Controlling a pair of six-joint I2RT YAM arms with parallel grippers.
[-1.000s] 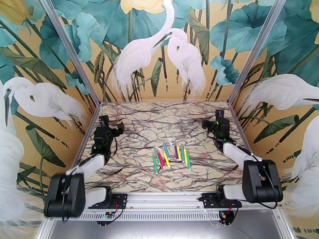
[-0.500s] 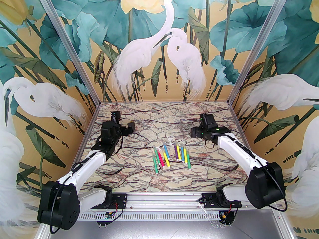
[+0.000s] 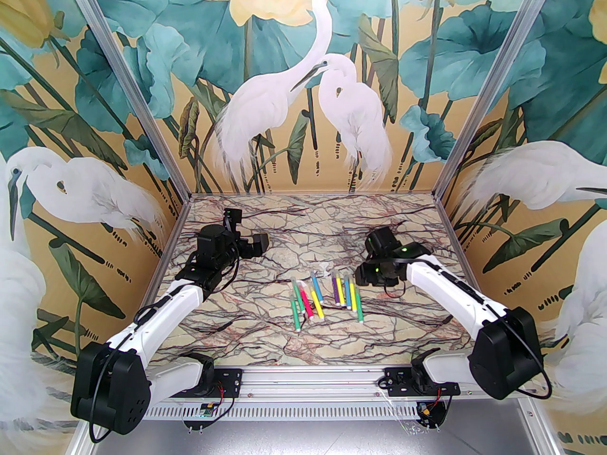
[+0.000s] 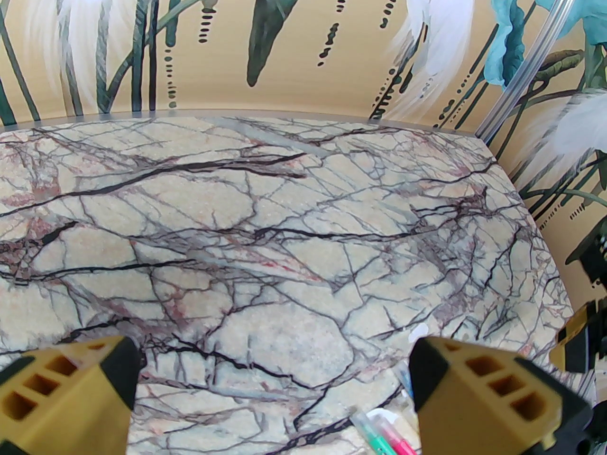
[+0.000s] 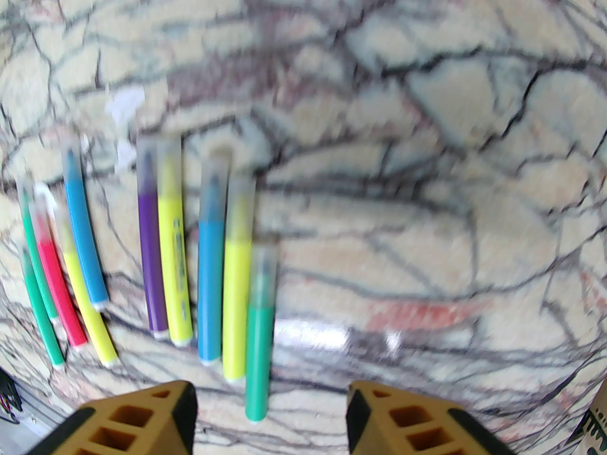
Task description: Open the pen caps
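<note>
The marble-patterned bench (image 3: pixel 265 330) carries the short felt-tip pens straight on its surface, right of centre. They lie in two loose rows with their bodies running near to far. The left row (image 3: pixel 306 304) holds two green pens, a pink, a yellow and a blue one, fanned out and touching. The right row (image 3: pixel 347 294) holds a purple, a yellow, a blue, a second yellow and a green pen (image 5: pixel 259 339) side by side, the green one reaching nearest. The small clear plastic pen caps (image 5: pixel 264 266) sit on the far ends of the pens, with coloured tips showing through them. The right wrist view is blurred, so I cannot tell how firmly each cap is seated. A small clear scrap (image 3: pixel 325 268) lies just beyond the gap between the rows; I cannot tell what it is.

The right gripper (image 5: pixel 270 396), black with yellow fingers, hangs above the right row, clear of the pens. Its jaws stand partly apart and grip nothing. In its wrist view, the green pen's near end lies below the gap between them.

The left gripper (image 4: pixel 272 363) is spread wide and empty above bare bench, left of the pens and farther back. A green and a pink pen show at the bottom edge of its wrist view, beside its right finger.
</note>
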